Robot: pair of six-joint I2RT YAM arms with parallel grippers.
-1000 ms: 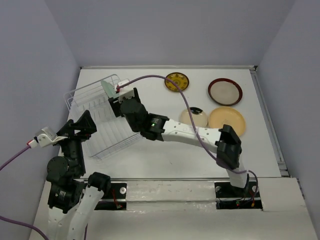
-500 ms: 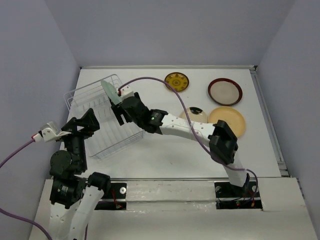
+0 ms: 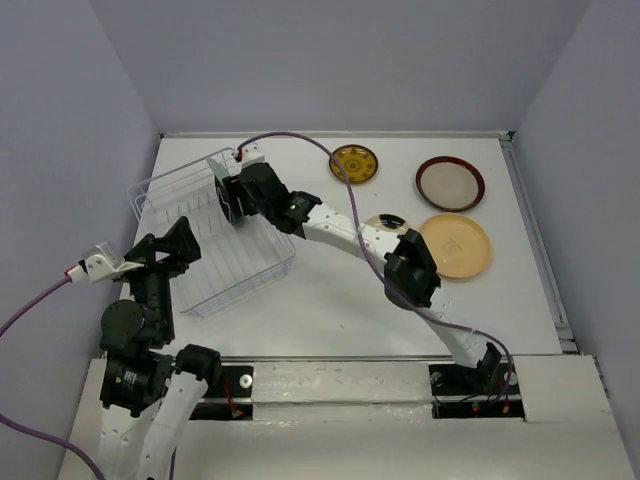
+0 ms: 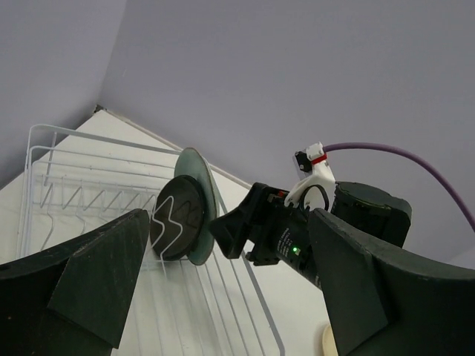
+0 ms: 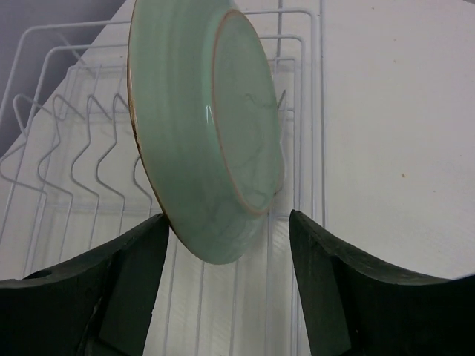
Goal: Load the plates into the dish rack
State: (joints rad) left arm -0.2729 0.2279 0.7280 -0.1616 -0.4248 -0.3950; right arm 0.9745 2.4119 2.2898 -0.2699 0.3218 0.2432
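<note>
The mint-green plate (image 5: pixel 204 141) stands on edge, tilted, at the far end of the white wire dish rack (image 5: pixel 304 89). My right gripper (image 5: pixel 226 297) is open, one finger on either side of the plate's lower rim. From above, the right gripper (image 3: pixel 230 188) reaches over the rack (image 3: pixel 245 280) with the plate (image 3: pixel 219 165) at its tip. The left wrist view shows the mint plate (image 4: pixel 204 204) against a small black plate (image 4: pixel 178 220) in the rack (image 4: pixel 44 148). My left gripper (image 4: pixel 223 297) is open and empty by the rack's near left side (image 3: pixel 168 250).
On the table to the right lie the small yellow patterned plate (image 3: pixel 354 163), the red-rimmed beige plate (image 3: pixel 450 183), the orange-yellow plate (image 3: pixel 456 246) and the cream dark-rimmed plate (image 3: pixel 386 230), partly under the right arm. Grey walls enclose the table.
My right arm has lowered the mint-green plate into the rack's far end. The plate now stands upright there. The left arm shifted slightly, then held still.
</note>
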